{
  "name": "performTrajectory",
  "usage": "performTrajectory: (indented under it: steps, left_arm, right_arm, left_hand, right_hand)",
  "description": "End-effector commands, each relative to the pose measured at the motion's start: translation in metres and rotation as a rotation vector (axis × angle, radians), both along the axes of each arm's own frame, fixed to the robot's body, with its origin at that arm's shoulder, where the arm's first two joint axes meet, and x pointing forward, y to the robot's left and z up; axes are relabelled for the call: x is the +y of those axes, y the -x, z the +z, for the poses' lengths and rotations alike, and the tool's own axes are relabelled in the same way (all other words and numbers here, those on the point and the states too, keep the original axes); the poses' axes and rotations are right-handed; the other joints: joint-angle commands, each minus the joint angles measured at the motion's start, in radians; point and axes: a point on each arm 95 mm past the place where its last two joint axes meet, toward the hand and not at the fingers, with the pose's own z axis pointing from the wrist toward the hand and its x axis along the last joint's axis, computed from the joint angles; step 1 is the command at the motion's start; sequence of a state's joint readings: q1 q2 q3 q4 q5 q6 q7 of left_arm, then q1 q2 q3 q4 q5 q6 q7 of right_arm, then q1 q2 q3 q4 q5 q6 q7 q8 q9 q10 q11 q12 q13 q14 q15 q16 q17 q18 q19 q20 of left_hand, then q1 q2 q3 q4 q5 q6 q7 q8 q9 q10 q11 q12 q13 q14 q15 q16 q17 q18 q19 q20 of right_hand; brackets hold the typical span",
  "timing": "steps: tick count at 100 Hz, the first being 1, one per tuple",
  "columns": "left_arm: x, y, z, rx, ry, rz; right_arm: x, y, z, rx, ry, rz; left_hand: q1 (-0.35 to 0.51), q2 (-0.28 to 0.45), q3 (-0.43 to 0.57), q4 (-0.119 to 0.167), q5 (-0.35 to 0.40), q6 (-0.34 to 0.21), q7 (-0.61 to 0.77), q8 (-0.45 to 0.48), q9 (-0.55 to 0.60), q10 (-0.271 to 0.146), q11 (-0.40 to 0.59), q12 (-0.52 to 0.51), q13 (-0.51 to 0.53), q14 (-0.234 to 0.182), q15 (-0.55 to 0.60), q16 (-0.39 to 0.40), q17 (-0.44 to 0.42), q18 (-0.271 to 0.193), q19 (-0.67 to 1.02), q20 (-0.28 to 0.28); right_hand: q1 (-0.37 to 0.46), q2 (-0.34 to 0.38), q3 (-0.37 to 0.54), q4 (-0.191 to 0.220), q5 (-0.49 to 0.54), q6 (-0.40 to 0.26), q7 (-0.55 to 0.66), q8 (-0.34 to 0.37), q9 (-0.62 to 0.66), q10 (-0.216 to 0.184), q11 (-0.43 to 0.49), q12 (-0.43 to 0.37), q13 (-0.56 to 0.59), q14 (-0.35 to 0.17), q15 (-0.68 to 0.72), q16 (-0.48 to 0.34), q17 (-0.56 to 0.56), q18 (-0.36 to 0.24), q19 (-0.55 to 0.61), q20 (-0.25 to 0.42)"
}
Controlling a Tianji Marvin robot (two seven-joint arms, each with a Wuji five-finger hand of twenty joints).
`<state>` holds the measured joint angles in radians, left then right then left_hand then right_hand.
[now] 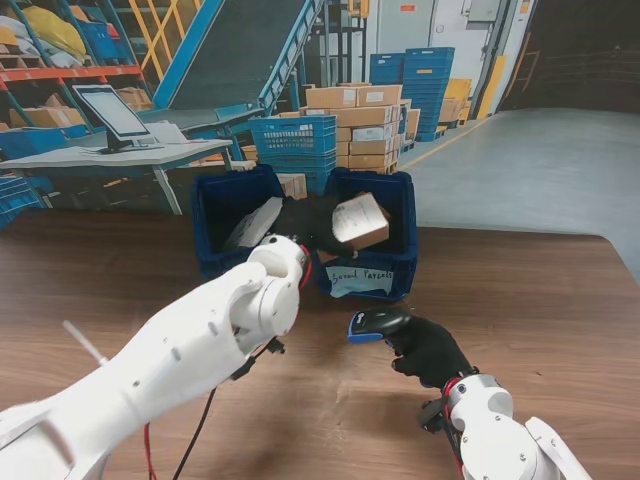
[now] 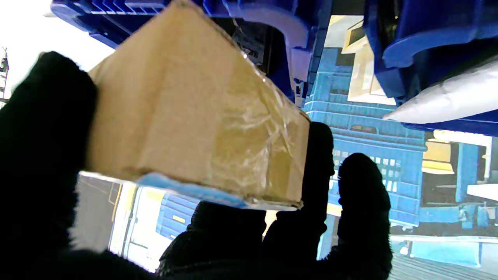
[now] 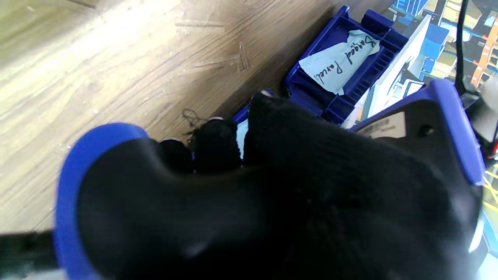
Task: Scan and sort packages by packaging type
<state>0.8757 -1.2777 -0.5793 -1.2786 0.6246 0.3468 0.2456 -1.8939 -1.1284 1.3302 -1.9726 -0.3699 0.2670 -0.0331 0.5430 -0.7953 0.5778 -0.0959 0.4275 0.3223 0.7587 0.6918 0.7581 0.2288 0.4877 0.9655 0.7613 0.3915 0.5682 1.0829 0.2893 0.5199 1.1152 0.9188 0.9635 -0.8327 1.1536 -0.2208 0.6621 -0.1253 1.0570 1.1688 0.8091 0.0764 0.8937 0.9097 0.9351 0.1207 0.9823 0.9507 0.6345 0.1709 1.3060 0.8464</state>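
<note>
My left hand point(image 1: 318, 241) is shut on a taped brown cardboard box point(image 1: 360, 221) with a white label and holds it tilted over the right blue bin point(image 1: 404, 272), whose paper label reads as boxed parcels. In the left wrist view the box point(image 2: 194, 128) fills the space between my black-gloved fingers point(image 2: 46, 140). The left blue bin point(image 1: 207, 232) holds a white bag parcel point(image 1: 254, 226). My right hand point(image 1: 430, 352) is shut on a black and blue barcode scanner point(image 1: 377, 323), nearer to me than the right bin, its head pointing left.
The bins stand side by side at the far edge of the brown wooden table point(image 1: 540, 300). A bin label point(image 3: 342, 62) shows in the right wrist view. Behind the table are a grey desk with a monitor point(image 1: 112, 112), stacked blue crates point(image 1: 292, 140) and cardboard boxes point(image 1: 365, 125).
</note>
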Motion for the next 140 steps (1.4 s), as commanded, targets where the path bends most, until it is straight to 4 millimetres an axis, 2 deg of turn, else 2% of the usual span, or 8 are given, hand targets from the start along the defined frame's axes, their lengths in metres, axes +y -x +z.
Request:
performTrajectory:
  steps: [1,66,113,120,123,132,136,140]
  left_arm:
    - [-0.016,-0.003,0.012,-0.002,0.018,-0.023]
    - [-0.063,-0.055,0.025,0.009,-0.025,0.01]
    - [-0.073,-0.077,0.014,0.125,-0.019,0.057]
    - [-0.073,-0.079,0.012,0.135,-0.02,0.06]
    - [-0.073,-0.08,0.011,0.138,-0.024,0.061]
    - [-0.072,-0.082,0.009,0.159,-0.021,0.067]
    - [-0.072,-0.082,0.008,0.168,-0.018,0.069]
    - [-0.071,-0.083,0.008,0.174,-0.02,0.072]
  right_arm:
    - [0.002,0.001,0.0,0.008,-0.011,0.01]
    - [-0.008,0.003,-0.001,0.017,-0.008,0.004]
    - [-0.014,0.003,-0.001,0.026,-0.01,0.002]
    - [-0.014,0.003,-0.001,0.026,-0.01,0.004]
    - [-0.014,0.003,-0.001,0.027,-0.01,0.004]
    - [-0.015,0.003,-0.001,0.029,-0.009,0.005]
    - [-0.015,0.003,0.0,0.03,-0.009,0.004]
    - [-0.015,0.003,0.0,0.031,-0.008,0.002]
  left_hand:
    - [0.475,0.162,0.303,0.072,0.115,-0.256,0.353,0.076,0.101,-0.13,0.111,0.029,0.075,-0.082,0.158,0.058,0.003,0.047,0.037,0.018]
    - [0.472,0.168,0.296,0.063,0.105,-0.259,0.36,0.067,0.1,-0.136,0.109,0.022,0.074,-0.085,0.148,0.047,0.0,0.044,0.032,0.012]
    - [0.476,0.182,0.272,0.061,0.099,-0.255,0.333,0.032,0.085,-0.128,0.07,-0.003,0.043,-0.08,0.1,0.01,-0.019,0.036,-0.013,-0.017]
    - [0.457,0.179,0.266,0.064,0.092,-0.239,0.278,-0.013,0.068,-0.115,0.014,-0.02,0.01,-0.083,0.053,-0.04,-0.035,0.029,-0.037,-0.036]
    - [0.435,0.183,0.259,0.064,0.087,-0.223,0.227,-0.045,0.055,-0.107,-0.032,-0.018,-0.018,-0.087,0.06,-0.139,-0.046,0.024,-0.047,-0.053]
    - [0.292,0.267,0.282,0.092,0.086,-0.138,-0.012,-0.157,-0.115,-0.068,0.082,-0.284,-0.083,-0.079,-0.027,-0.267,-0.085,0.014,-0.114,-0.109]
    - [0.241,0.302,0.279,0.121,0.087,-0.113,-0.098,-0.193,-0.158,-0.055,0.078,-0.381,-0.113,-0.07,-0.076,-0.314,-0.103,0.011,-0.153,-0.138]
    - [0.205,0.303,0.269,0.124,0.081,-0.091,-0.171,-0.231,-0.192,-0.04,0.047,-0.419,-0.145,-0.061,-0.126,-0.363,-0.121,0.009,-0.197,-0.169]
  right_hand:
    - [0.094,0.057,0.076,0.013,0.066,-0.039,0.019,0.017,0.011,0.004,0.0,0.008,0.012,0.018,0.004,0.019,0.011,0.006,0.032,0.016]
    - [0.095,0.057,0.075,0.012,0.067,-0.038,0.019,0.018,0.012,0.006,-0.001,0.009,0.012,0.02,0.004,0.019,0.01,0.005,0.03,0.016]
    - [0.095,0.056,0.074,0.013,0.068,-0.038,0.019,0.018,0.011,0.005,-0.001,0.009,0.012,0.017,0.004,0.019,0.01,0.006,0.03,0.016]
    - [0.095,0.057,0.075,0.013,0.068,-0.038,0.019,0.018,0.011,0.004,-0.001,0.009,0.011,0.018,0.003,0.02,0.01,0.006,0.03,0.016]
    - [0.095,0.057,0.075,0.013,0.068,-0.038,0.019,0.018,0.011,0.005,-0.001,0.009,0.011,0.017,0.003,0.02,0.009,0.006,0.03,0.016]
    - [0.095,0.056,0.075,0.013,0.068,-0.04,0.018,0.018,0.012,0.005,-0.001,0.01,0.012,0.02,0.003,0.02,0.009,0.004,0.029,0.016]
    - [0.095,0.056,0.075,0.013,0.068,-0.04,0.018,0.018,0.011,0.004,-0.002,0.009,0.012,0.021,0.004,0.02,0.009,0.005,0.03,0.017]
    - [0.095,0.056,0.075,0.013,0.068,-0.04,0.018,0.018,0.012,0.005,-0.001,0.01,0.012,0.02,0.004,0.02,0.01,0.005,0.03,0.017]
